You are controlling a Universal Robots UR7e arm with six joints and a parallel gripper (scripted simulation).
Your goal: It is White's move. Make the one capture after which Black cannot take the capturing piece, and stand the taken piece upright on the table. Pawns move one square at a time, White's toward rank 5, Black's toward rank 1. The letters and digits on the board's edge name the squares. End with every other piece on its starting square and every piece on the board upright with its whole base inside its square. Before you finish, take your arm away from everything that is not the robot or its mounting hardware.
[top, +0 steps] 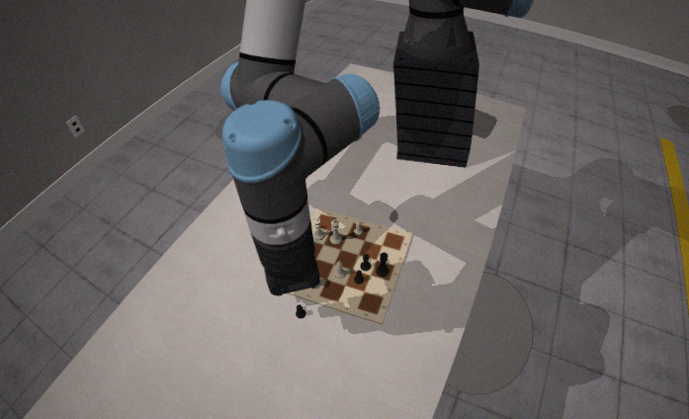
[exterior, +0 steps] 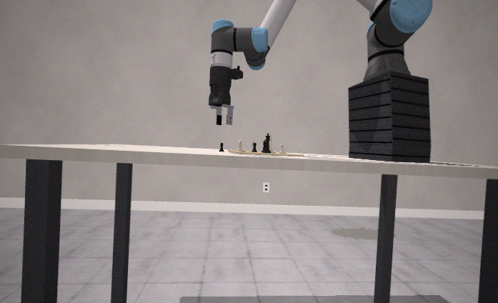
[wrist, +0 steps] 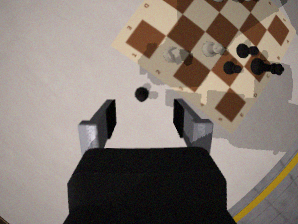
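One black pawn (top: 300, 310) stands upright on the table (top: 180, 338) just off the board (top: 386, 307) edge, gripper (exterior: 222, 119) released and empty well above it; capture half-done by my reading, next: grasp the capturing white piece.

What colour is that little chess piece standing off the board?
Black. The pawn shows best in the wrist view, on the pale table.
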